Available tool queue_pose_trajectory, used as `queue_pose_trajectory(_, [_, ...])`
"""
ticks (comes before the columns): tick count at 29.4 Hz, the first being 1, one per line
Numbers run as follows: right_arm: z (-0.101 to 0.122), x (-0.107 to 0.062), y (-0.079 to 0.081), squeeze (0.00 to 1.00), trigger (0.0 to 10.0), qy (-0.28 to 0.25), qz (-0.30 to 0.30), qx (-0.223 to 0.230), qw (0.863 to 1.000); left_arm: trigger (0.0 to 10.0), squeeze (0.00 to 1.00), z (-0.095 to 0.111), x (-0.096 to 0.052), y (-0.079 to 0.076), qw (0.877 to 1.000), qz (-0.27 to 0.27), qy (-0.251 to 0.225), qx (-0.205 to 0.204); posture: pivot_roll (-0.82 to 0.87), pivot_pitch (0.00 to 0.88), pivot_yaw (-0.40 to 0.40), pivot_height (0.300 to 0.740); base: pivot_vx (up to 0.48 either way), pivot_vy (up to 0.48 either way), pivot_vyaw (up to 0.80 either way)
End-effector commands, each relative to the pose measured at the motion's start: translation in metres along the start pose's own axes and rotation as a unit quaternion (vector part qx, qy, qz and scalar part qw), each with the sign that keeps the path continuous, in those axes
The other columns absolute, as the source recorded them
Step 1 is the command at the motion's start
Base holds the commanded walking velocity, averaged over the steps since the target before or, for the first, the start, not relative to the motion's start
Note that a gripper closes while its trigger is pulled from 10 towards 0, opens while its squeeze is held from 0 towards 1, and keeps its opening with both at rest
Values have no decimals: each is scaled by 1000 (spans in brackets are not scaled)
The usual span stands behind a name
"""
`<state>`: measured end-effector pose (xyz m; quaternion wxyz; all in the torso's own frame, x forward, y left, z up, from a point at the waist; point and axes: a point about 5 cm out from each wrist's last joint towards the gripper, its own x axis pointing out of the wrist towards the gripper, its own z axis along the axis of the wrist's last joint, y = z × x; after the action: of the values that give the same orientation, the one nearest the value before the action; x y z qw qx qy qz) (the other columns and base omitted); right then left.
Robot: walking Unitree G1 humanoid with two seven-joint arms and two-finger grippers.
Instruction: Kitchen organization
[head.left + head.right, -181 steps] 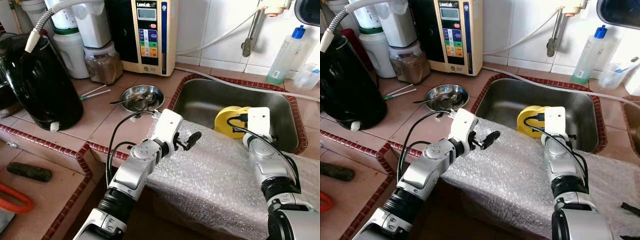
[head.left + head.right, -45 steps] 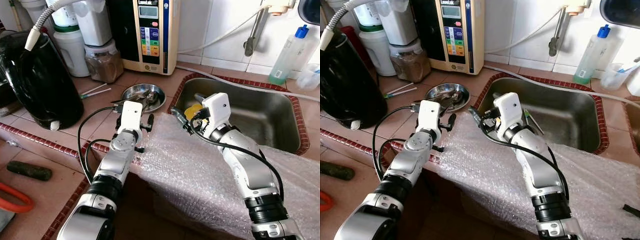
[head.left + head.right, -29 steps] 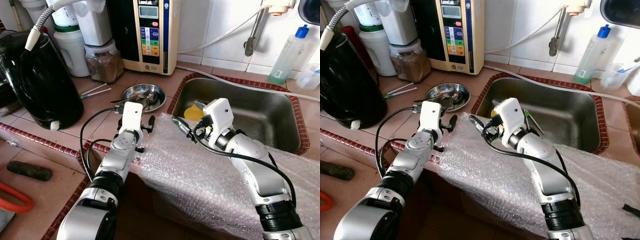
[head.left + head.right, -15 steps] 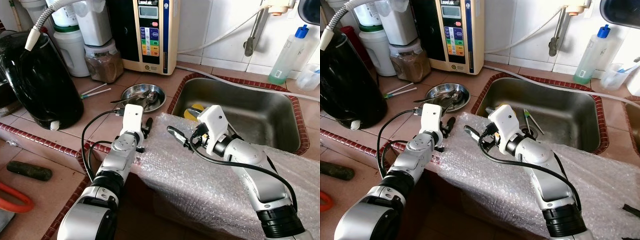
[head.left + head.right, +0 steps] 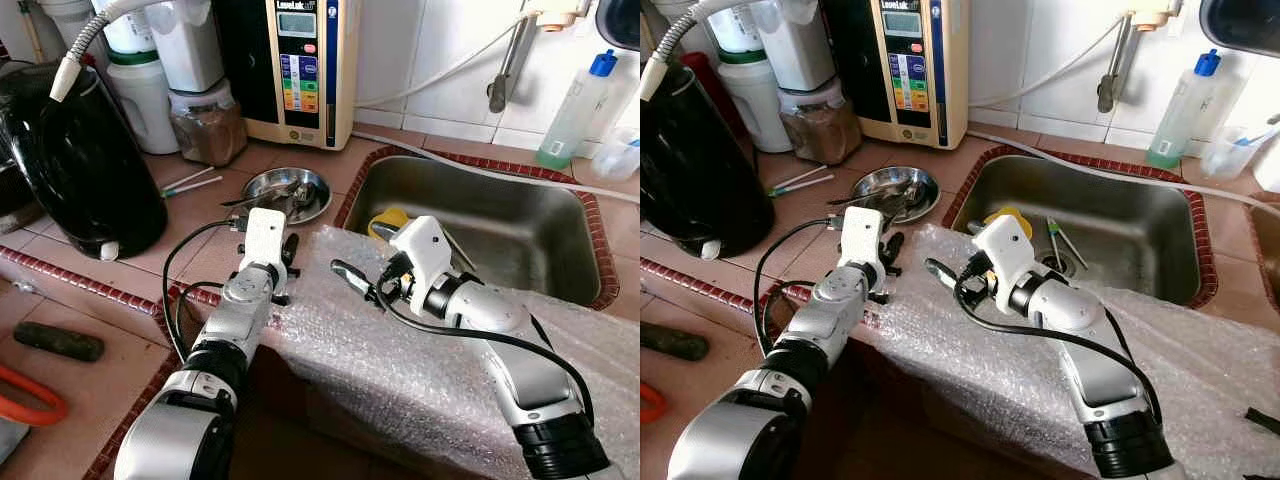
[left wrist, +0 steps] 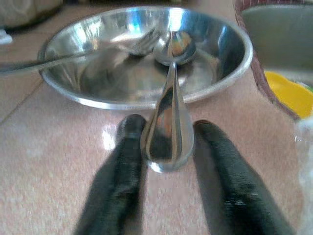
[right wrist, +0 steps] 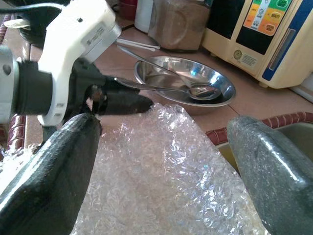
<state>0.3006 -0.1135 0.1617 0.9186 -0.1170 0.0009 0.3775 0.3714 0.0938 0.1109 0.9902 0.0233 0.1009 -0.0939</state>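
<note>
A steel bowl [image 5: 287, 193] sits on the tiled counter left of the sink, holding a spoon [image 6: 171, 98] and a fork. The spoon's handle sticks out over the rim toward me. My left gripper [image 5: 289, 246] rests low on the counter in front of the bowl, its two black fingers [image 6: 128, 147] parted just under the end of the spoon handle. My right gripper [image 5: 356, 280] hovers open over the far left corner of a bubble wrap sheet [image 5: 430, 350], fingers [image 7: 63, 156] wide apart and pointing at the left gripper.
The bubble wrap drapes over the counter's front edge beside the steel sink [image 5: 520, 225], which holds a yellow item [image 5: 392, 217]. A black kettle [image 5: 80, 160], a jar [image 5: 205, 125], a water ionizer [image 5: 305, 60] and a bottle [image 5: 575, 100] line the back.
My right gripper has swung out of the sink and come up over the bubble wrap toward the left gripper. The left gripper has moved from over the bubble wrap to the bowl, settling slightly lower.
</note>
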Motion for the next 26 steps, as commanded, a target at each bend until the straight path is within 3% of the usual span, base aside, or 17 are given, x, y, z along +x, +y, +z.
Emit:
queue_pose_trajectory(1, [5,-1,2,0,10000,-7,7,-9,1000,0,0,8,2,3,1000,1,-12,0,-67,0,56,740,0,0,0])
queue_pose_trajectory(18, [4,0,3,0,10000,-4,8,-13,1000,0,0,14,0,7,999,18,-34,12,-62,0,57,740,0,0,0])
queue_pose_trajectory(26, [2,-1,1,0,10000,-1,7,-15,1000,0,0,9,-9,21,998,50,-36,18,-57,0,57,740,0,0,0])
